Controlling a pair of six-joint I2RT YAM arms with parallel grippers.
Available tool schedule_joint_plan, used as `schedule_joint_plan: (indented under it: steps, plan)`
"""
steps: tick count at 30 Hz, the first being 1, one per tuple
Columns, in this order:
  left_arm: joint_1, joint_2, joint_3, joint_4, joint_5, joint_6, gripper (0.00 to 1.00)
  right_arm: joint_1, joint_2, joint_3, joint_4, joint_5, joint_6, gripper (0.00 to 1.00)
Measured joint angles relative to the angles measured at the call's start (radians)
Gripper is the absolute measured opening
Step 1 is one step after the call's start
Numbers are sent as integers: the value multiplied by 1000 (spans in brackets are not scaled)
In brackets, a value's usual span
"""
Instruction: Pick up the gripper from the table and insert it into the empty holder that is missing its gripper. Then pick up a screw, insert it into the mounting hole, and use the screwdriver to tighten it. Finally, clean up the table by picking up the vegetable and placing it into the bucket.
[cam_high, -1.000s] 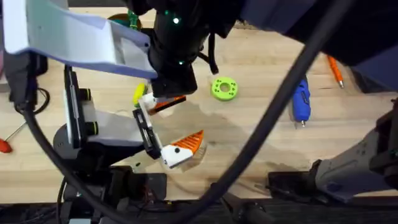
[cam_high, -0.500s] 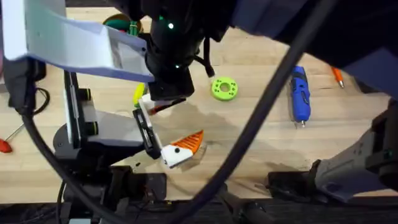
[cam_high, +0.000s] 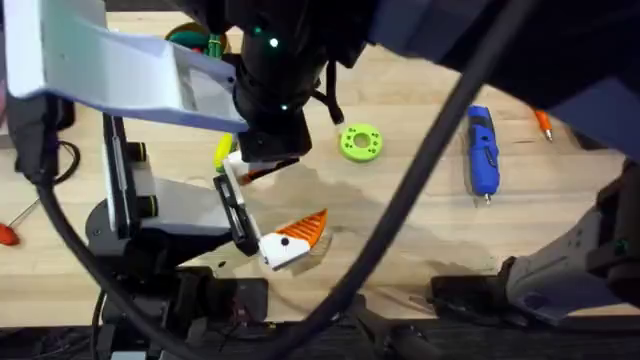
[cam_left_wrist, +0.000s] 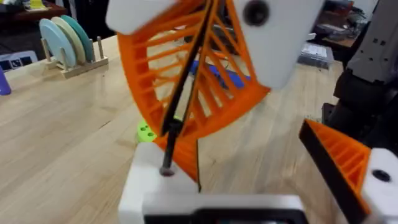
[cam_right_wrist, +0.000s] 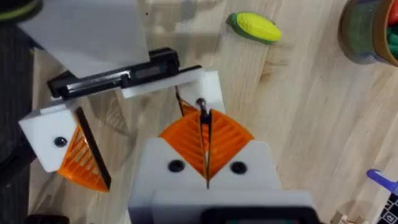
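Barely anything is changing against half a second ago; against a second ago the right arm's dark wrist (cam_high: 275, 85) is sitting slightly further down and left, and less orange is showing beneath it. One worktop (cam_high: 420, 230) is carrying everything. One white stationary arm (cam_high: 170, 210) is lying across the left side, its fingertip end pointing right: one white mount there is already wearing an orange tip (cam_high: 300, 232), and the second one, the holder (cam_right_wrist: 202, 84), is sitting right under the right gripper (cam_right_wrist: 205, 140). The right fingers (cam_left_wrist: 217, 81) are closing narrow on one thin dark rod (cam_left_wrist: 183, 106), whose lower end is touching the white block below. One bucket (cam_high: 190, 38) is standing at the far left edge, partly hidden. One blue screwdriver (cam_high: 483, 150) is lying well off to the right, with one orange-handled driver (cam_high: 541, 122) beyond it. One green ring (cam_high: 360, 141) is lying between the holder and the screwdriver. One yellow vegetable (cam_right_wrist: 255, 27) is lying just beside the holder. One red-handled tool (cam_high: 8, 235) is poking in at the left edge. The gripper (cam_high: 262, 172) is showing as an orange sliver at the holder; can't tell if it is seated. Left gripper (cam_left_wrist: 205, 202): wide open.
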Motion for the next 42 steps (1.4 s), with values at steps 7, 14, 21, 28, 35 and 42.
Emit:
schedule_joint_plan:
  steps: [7,14,21,28,35,42]
  plan:
    - [0,0,0,0,0,0,985,0,19,0,-1,0,-1,6]
    - [0,0,0,0,0,0,985,0,19,0,-2,0,-3,6]
    - [0,0,0,0,0,0,985,0,19,0,-4,0,-3,6]
    - [0,0,0,0,0,0,985,0,19,0,-4,0,-3,6]
    - [0,0,0,0,0,0,985,2,20,0,-3,0,-3,6]
    - [0,0,0,0,0,-5,985,2,26,0,-1,0,-3,6]
